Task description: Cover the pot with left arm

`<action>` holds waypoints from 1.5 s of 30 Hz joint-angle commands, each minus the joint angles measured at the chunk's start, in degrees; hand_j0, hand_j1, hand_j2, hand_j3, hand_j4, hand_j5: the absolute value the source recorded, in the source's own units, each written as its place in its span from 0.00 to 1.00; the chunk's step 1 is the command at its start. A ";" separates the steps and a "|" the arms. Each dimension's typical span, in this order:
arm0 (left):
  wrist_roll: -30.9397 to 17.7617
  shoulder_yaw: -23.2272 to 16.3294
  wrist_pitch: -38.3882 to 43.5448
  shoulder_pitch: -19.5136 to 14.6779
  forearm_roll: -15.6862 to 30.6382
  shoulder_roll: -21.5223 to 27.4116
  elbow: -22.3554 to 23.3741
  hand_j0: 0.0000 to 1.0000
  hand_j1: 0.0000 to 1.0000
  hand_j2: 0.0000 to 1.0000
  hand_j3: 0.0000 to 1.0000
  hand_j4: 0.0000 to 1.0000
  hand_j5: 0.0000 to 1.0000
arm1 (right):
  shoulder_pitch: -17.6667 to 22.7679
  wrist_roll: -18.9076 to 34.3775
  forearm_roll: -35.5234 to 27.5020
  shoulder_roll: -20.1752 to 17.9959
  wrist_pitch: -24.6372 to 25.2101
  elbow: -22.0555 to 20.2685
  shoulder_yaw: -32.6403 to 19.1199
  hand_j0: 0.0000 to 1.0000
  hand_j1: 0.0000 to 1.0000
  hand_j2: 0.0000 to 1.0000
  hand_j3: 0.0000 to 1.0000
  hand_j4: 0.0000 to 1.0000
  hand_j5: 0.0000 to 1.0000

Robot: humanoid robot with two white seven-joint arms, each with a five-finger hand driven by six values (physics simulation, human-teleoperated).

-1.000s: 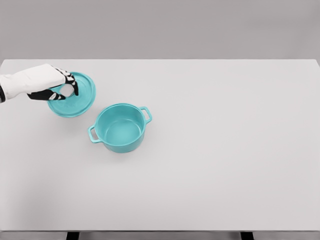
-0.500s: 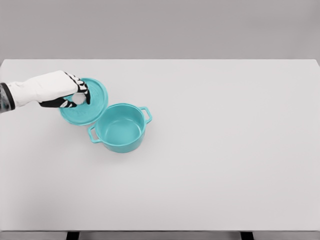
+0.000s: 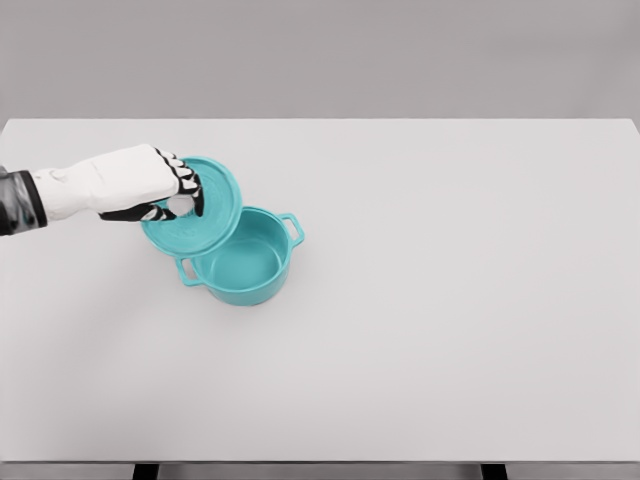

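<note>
- White table point(image 3: 450, 330): a broad, pale work surface that fills most of the head view; the turquoise pot stands on its left half, well away from every edge.
- Left arm point(image 3: 70, 188): a white forearm with a dark cuff at the picture's left edge, reaching in level and to the left of the pot.
- Turquoise pot point(image 3: 250, 272): a round, open two-handled vessel, upright on the table; one loop handle points to its far right, the other to its near left. Its interior shows on the right side; its left rim is overlapped by the lid.
- Turquoise lid point(image 3: 215, 210): a round disc held above and to the left of the pot, tilted, its lower right edge overlapping the pot's left rim in the view. Whether it touches the rim cannot be told.
- Left hand point(image 3: 165, 190): white with black-banded fingers point(image 3: 190, 188), clenched around the pale knob at the lid's centre, up and left of the pot.
</note>
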 commanded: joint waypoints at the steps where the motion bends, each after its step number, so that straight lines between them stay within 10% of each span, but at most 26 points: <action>1: 0.03 0.05 0.18 0.26 0.35 -0.05 -1.21 0.48 0.48 0.48 0.48 0.48 0.48 | 0.00 0.01 0.01 0.01 0.00 0.02 0.01 1.00 1.00 1.00 1.00 1.00 1.00; 45: 0.32 -3.73 0.18 1.49 -0.44 -4.44 -3.76 0.49 0.49 0.49 0.49 0.49 0.49 | 0.00 0.01 0.01 0.01 0.00 0.02 0.01 1.00 1.00 1.00 1.00 1.00 1.00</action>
